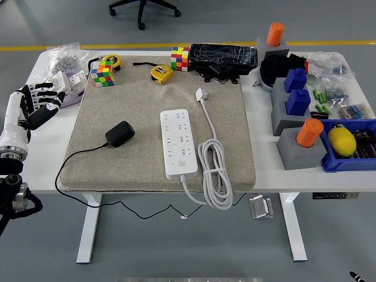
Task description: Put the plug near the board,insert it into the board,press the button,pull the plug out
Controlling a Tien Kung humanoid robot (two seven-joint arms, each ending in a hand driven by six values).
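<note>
I see my left hand [40,100] hovering over the desk's [50,154] left edge, fingers [47,89] spread and holding nothing. The black plug [120,134] lies on the beige mat [141,106], just left of the white board [179,143].

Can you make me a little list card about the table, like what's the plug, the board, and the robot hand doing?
plug: black plug lying on the beige mat, cord trailing off the mat's left edge
board: white power strip flat on the mat, right of the plug, not touching it
button: round, near the strip's front end
left hand: at the table's left edge, fingers spread, holding nothing
right hand: only a fingertip in view, at the bottom right corner
plugged in: not yet
</note>
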